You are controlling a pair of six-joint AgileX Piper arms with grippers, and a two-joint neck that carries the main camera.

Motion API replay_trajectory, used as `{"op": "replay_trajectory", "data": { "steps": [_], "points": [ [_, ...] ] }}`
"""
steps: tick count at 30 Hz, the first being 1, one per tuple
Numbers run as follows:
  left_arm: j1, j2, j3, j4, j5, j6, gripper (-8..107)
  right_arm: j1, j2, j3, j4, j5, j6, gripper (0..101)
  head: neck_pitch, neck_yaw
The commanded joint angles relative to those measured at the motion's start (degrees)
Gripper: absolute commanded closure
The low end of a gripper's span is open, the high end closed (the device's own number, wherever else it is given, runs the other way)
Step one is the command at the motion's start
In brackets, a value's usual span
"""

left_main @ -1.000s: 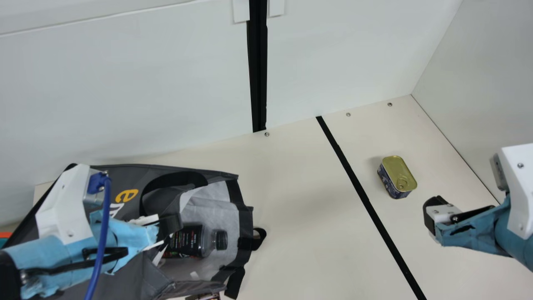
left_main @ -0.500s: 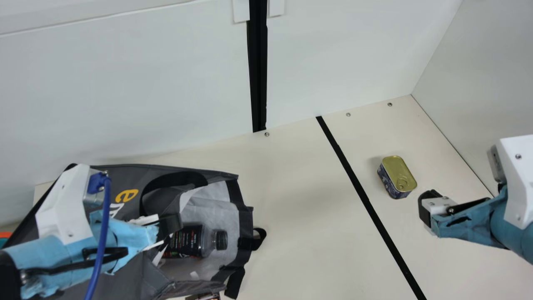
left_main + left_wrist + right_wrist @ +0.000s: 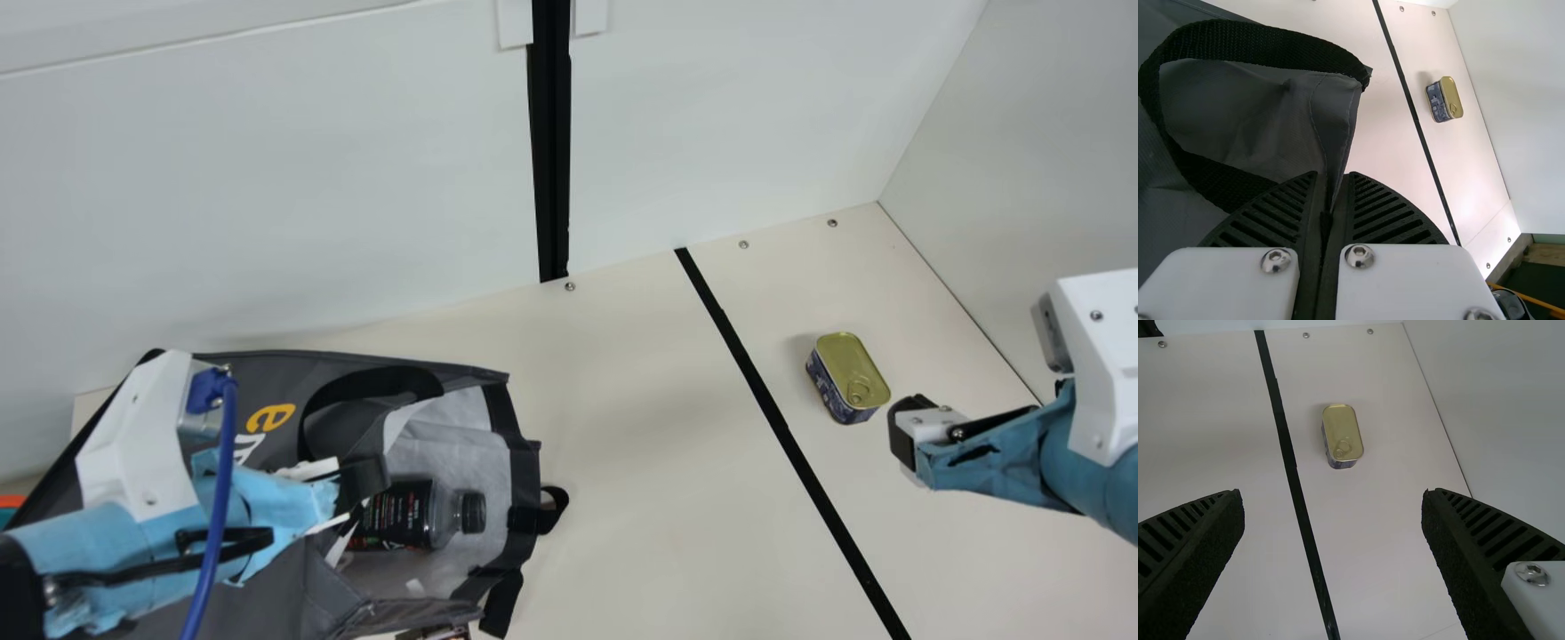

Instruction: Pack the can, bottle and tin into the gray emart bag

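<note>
Left gripper [image 3: 366, 481]: closed on the rim of the gray emart bag [image 3: 298, 378]. In the left wrist view, a fold of gray cloth runs down between the ribbed fingers [image 3: 1281, 213], which stand close together with the fabric pinched. How deep the pinch goes is hidden.

Right gripper [image 3: 902, 434]: wide apart, nothing between the fingers; tips near the tin, not touching it. In the right wrist view both fingers run off the lower edge.

Low in the main view, a small printed thing [image 3: 436, 633] beside the bag, mostly cut off; kind can't be told.

Bag: on its side, mouth toward the middle of the table [image 3: 640, 498], pale lining in view. A black handle [image 3: 378, 380] loops over the upper panel. Part of the lettering sits behind the left arm.

Bottle [image 3: 400, 516]: inside the bag, lying down, dark label, black cap toward the mouth. Its base end is covered, extent unclear.

Tin [image 3: 851, 369]: farther out on the table, beyond the black strip [image 3: 765, 400] from the bag. Gold lid up, pull ring on it, dark blue printed side.

Behind: pale wall [image 3: 311, 178], with a dark upright strip [image 3: 553, 160].
</note>
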Motion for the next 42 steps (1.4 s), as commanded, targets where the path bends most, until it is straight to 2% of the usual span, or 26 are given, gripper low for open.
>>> {"op": "replay_trajectory", "data": {
  "steps": [1, 16, 31, 42],
  "points": [
    [0.00, 0.00, 0.00, 0.00, 0.00, 0.00, 89, 0.10, 0.48, -0.27, -0.10, 0.05, -0.14, 10, -1.30, -0.05],
    [0.00, 0.00, 0.00, 0.00, 0.00, 0.00, 89, -0.85, 5.82, -3.63, 0.97, 0.05, -2.28, 10, -1.30, -0.05],
    [0.00, 0.00, 0.00, 0.00, 0.00, 0.00, 89, -4.02, 12.47, -7.33, 4.13, 0.05, -6.72, 10, -1.30, -0.05],
    [0.00, 0.00, 0.00, 0.00, 0.00, 0.00, 89, -6.66, 17.25, -7.24, 7.31, -2.53, -11.05, 10, -1.30, -0.05]
  ]
}}
